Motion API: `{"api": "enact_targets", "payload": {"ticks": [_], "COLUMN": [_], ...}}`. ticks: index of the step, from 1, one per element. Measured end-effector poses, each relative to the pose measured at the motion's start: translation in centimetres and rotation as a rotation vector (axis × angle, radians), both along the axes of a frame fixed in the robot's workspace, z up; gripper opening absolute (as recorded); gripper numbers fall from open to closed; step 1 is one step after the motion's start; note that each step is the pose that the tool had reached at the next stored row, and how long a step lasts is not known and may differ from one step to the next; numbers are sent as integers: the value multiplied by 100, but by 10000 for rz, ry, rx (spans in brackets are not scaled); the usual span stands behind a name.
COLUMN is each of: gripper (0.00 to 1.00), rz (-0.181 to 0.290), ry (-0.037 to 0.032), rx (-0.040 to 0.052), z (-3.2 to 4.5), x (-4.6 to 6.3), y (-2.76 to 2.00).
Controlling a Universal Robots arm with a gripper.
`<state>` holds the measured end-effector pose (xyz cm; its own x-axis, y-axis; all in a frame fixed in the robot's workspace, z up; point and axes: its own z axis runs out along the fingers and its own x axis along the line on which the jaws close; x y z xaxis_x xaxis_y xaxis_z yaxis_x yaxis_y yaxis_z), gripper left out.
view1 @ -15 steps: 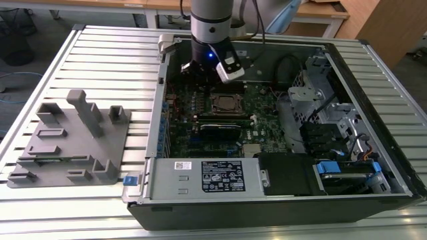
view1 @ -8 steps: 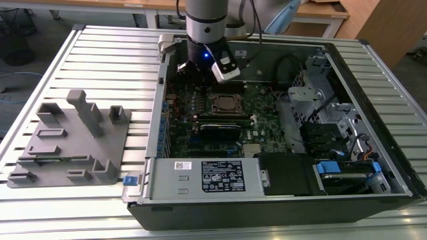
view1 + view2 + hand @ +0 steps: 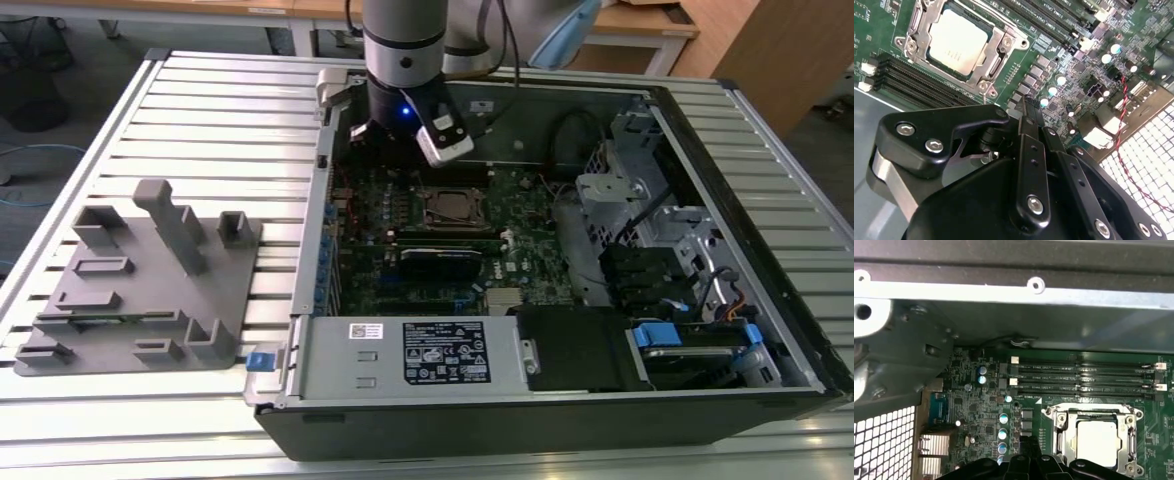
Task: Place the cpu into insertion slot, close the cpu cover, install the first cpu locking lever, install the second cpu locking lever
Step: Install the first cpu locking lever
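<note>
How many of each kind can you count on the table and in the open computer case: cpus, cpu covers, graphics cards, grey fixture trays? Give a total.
cpu: 1
cpu cover: 1
graphics card: 1
grey fixture tray: 1
Total: 4

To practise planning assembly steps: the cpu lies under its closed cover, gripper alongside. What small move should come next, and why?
Probably ease the shut gripper across to the cpu cover's near edge, to reach a locking lever. The cpu is seated, the cover lies flat around it, and the gripper hangs beside it, holding nothing. Whether a lever is latched, I cannot tell.
</note>
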<state>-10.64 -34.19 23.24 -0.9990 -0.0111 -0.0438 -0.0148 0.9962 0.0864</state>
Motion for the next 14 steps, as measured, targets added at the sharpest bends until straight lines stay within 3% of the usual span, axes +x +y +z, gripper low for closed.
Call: {"api": "enact_targets", "payload": {"ticks": [6, 14], "gripper": [11, 11], "rz": [-7, -11], "ry": [-16, -24], "rx": [69, 69], "z": [5, 105], "x": [-7, -7], "y": [1, 0]}}
